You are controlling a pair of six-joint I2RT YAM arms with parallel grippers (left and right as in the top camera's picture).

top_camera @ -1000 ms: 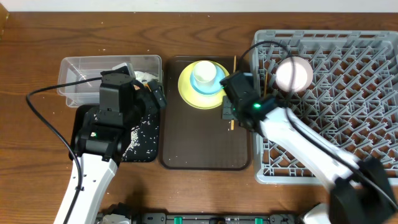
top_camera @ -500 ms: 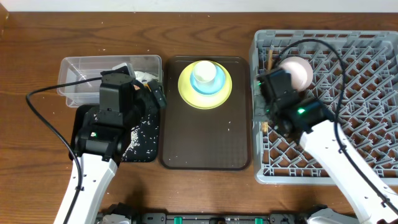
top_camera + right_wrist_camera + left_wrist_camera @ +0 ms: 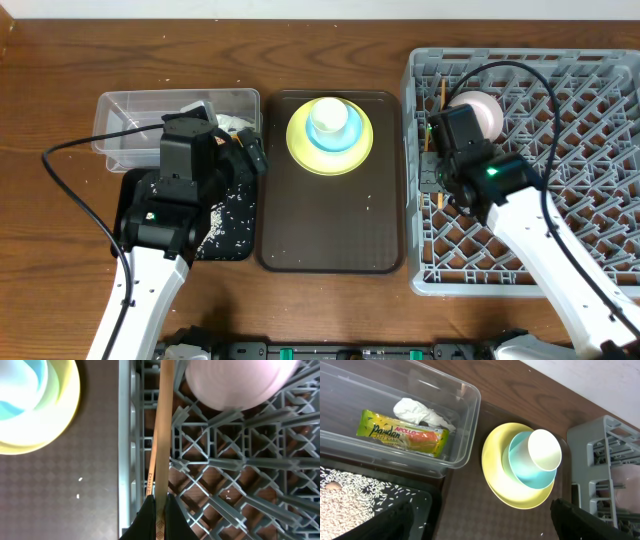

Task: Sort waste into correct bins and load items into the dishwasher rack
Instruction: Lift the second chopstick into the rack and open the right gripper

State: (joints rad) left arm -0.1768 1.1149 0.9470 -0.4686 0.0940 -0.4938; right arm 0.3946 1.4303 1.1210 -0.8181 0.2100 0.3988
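moving chopstick (image 3: 161,435) onto rack (image 3: 240,475) (right fingers (image 3: 144,523) clamped)

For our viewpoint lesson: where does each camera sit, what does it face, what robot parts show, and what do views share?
Overhead: above the table, looking straight down; both arms show.
Left wrist: over clear tub, facing down; open fingers at bottom corners.
Right wrist: over rack, looking down; fingers pinch one chopstick.
Shared: yellow-green plate, all three.

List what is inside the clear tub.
The clear tub holds a yellow-green and orange snack wrapper and a crumpled white tissue. Anything beneath them is covered.
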